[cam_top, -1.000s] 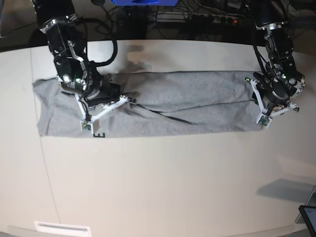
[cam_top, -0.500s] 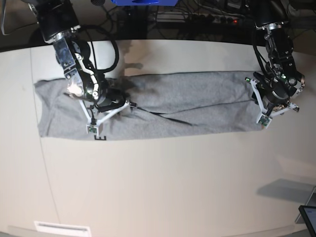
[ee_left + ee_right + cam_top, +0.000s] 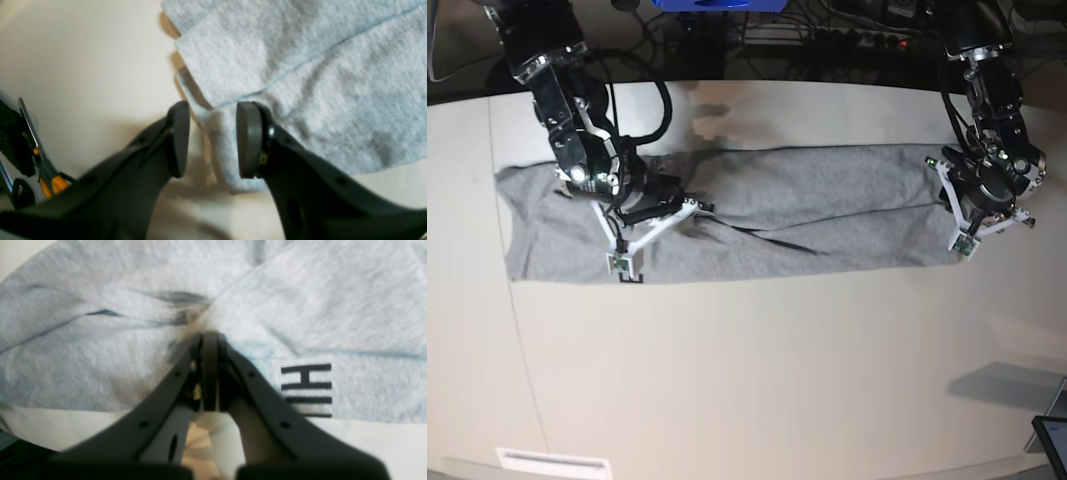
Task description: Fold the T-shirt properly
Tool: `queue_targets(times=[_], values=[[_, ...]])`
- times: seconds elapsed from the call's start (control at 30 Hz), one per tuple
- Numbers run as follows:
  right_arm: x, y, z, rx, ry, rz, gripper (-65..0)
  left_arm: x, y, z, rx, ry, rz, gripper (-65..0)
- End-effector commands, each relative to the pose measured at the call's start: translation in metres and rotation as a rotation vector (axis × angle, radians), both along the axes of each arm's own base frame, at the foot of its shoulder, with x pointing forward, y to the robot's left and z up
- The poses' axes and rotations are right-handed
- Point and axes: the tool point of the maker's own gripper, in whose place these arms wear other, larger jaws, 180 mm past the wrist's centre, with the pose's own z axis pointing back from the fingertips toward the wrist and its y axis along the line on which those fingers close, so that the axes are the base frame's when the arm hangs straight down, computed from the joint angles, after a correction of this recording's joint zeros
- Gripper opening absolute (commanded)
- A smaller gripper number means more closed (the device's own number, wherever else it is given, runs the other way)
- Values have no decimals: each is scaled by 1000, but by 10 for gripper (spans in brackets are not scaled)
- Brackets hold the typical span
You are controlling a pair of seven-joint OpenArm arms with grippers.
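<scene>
**A:** T-shirt (image 3: pixel 757 210) first, base view: where does it lie?

**B:** As a long grey band across the middle of the pale table (image 3: pixel 757 380), stretching from the left edge area to the right. The right gripper (image 3: pixel 659 212) hovers above it at left of centre, the left gripper (image 3: pixel 967 215) at the band's right end.

**A:** And the left wrist view?

**B:** The T-shirt (image 3: pixel 300 83) fills the upper right, layered edges showing. The left gripper (image 3: pixel 210 140) has its jaws parted, straddling the cloth's lower-left corner; the right-hand pad (image 3: pixel 248 140) is above the fabric, while the left-hand one is over bare table (image 3: pixel 83 60). It does not grip the cloth.

**A:** Right wrist view?

**B:** The grey fabric (image 3: pixel 100 356) fills the upper frame, with black block lettering (image 3: pixel 306 390) at lower right. The right gripper (image 3: pixel 208 340) is pressed together, holding nothing above the fabric, with creases in the cloth beyond the tips. Table (image 3: pixel 367 436) shows along the bottom.
</scene>
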Motion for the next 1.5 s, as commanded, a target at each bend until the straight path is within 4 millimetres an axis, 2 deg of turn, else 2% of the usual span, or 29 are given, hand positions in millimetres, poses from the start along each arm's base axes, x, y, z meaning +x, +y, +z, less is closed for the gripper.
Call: queue_targets(times=[0.0, 0.13, 0.33, 0.57, 0.63, 0.73, 0.8, 0.9, 0.97, 1.0, 1.03, 1.13, 1.23, 1.33, 1.47], values=[[9, 0, 10, 7, -38, -5, -650, 7, 6, 12, 22, -33, -7, -415], [9, 5, 10, 18, -37, -6, -650, 7, 5, 11, 19, -33, -6, -415], [11, 21, -7, 33, 13, -16, -650, 6, 4, 11, 16, -33, -6, -415], [18, 8, -5, 3, -14, -23, -650, 7, 5, 12, 20, -33, -7, -415], [21, 6, 3, 8, -39, -26, -650, 7, 5, 13, 22, -38, -7, -415], [24, 4, 30, 28, -107, -19, -650, 9, 3, 15, 17, -46, -11, -415], [26, 3, 49, 57, -137, -60, -650, 11, 5, 25, 26, -78, -6, -415], [34, -23, 54, 31, -162, -122, -650, 9, 22, 47, 43, -148, 57, -415], [39, -42, 55, 26, -172, -186, -650, 1, 43, 56, 61, -170, 125, -415], [41, -57, 54, 12, -179, -222, -650, -3, 53, 60, 68, -179, 157, -415], [45, -81, 56, -29, -207, -246, -650, -7, 62, 61, 71, -181, 186, -415], [50, -130, 65, -122, -281, -263, -650, -26, 84, 53, 94, -134, 222, -415], [45, -170, 68, -183, -309, -279, -650, -38, 88, 36, 94, -74, 197, -415], [39, -187, 68, -217, -318, -260, -650, -47, 92, 25, 84, -47, 206, -417], [30, -193, 60, -233, -296, -255, -650, -66, 119, 22, 64, -43, 314, -418]])
